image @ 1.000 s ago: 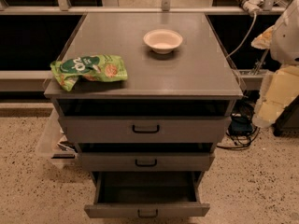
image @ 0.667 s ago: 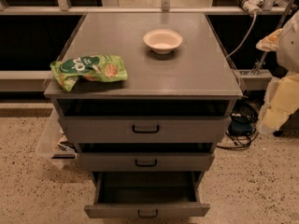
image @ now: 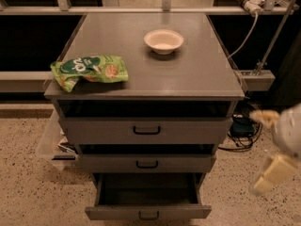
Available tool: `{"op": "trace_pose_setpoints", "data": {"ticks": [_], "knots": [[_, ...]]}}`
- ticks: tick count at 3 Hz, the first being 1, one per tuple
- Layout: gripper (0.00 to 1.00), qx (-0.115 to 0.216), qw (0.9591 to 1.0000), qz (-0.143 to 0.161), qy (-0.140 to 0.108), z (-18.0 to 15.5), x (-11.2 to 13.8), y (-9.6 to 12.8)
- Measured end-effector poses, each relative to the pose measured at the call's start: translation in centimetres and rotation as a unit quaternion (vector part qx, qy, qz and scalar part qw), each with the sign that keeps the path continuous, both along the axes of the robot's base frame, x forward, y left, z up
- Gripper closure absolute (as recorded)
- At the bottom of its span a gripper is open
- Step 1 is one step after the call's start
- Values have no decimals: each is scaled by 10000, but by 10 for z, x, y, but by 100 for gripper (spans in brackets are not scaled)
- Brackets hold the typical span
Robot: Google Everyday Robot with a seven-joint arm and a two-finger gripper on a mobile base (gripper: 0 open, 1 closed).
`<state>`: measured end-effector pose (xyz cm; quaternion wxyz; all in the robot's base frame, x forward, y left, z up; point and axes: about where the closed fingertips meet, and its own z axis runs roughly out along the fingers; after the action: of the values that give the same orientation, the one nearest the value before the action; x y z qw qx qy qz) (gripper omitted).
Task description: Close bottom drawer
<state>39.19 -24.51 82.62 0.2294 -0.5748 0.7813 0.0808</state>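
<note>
There's the bottom drawer [image: 148, 212], lowest of the three fronts, pulled well out and jutting forward past the front edge of the worktop [image: 188, 74]; its dark box shows behind the front, and nothing shows inside it. The gripper [image: 278, 154] hangs out beyond the worktop's right edge, below the front-right corner, about level with the middle drawer [image: 146, 163] and well apart from the cabinet; it is spread wide open. Up top, a bowl [image: 163, 40] sits towards the back edge, right of centre; a green bag [image: 89, 70] lies at the front-left corner; neither is in the way of this job.

Now the handling, as I judge it: a rigid flat front on runners; probably light with so little in it; it should slide straight back under a steady push; stiff, not fragile, though the smooth face could let a tip skid sideways. The best spot looks like the middle of the front, right by the small black handle [image: 149, 215]; no need to pinch the bar, a push will do; pressing at one end could skew the drawer and jam it. The front sits close to the floor, so the approach must come in low and from ahead.
</note>
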Motion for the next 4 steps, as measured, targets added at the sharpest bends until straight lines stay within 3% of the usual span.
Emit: {"op": "trace_pose_setpoints", "data": {"ticks": [1, 2, 4], "knots": [[0, 930, 9934, -436, 513, -130, -31, -8], [18, 1156, 9873, -638, 887, -196, -49, -4], [65, 1156, 9873, -636, 888, -196, -49, -4]]}}
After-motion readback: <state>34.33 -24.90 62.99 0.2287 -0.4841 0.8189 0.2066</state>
